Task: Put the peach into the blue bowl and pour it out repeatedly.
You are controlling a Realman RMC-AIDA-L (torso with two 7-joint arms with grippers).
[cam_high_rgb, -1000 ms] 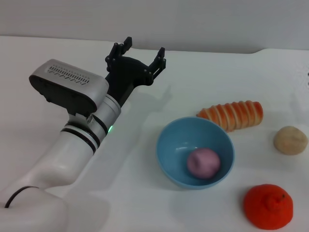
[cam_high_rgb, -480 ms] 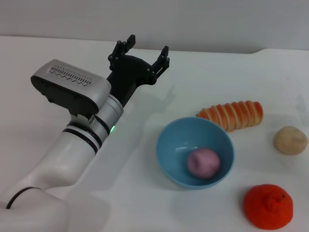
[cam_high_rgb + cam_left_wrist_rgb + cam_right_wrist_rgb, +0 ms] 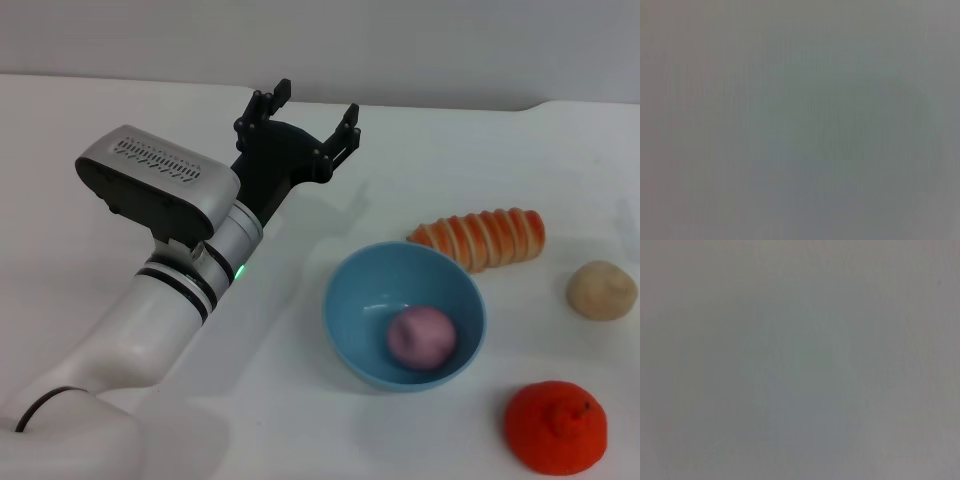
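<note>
Surface: plain white table point(image 3: 300, 420), matte, runs back to a grey-white wall at far edge. Both wrist views show only flat grey, nothing readable.

L gripper point(image 3: 312, 112) up at far centre-left, above the table, well apart from the bowl; fingers spread wide, nothing between them. L arm point(image 3: 170, 290) comes in from near-left corner, green LED lit on the forearm. R gripper not visible in any view.

Blue bowl point(image 3: 345, 290) upright at centre-right of table. Peach point(image 3: 421, 337) sits inside it, on the right-near side of the bowl floor, touching the inner wall.

Vs earlier frames: L gripper has shifted a bit to the right, arm following; opening looks unchanged. Bowl, peach and other items have not moved.

Count: 1 bowl, 1 peach, 1 striped orange-white bread roll point(image 3: 480, 238) just beyond the bowl on far-right, 1 beige round lump point(image 3: 601, 290) at right edge, 1 orange-red bumpy fruit point(image 3: 555, 427) near-right. 1 arm in view.
</note>
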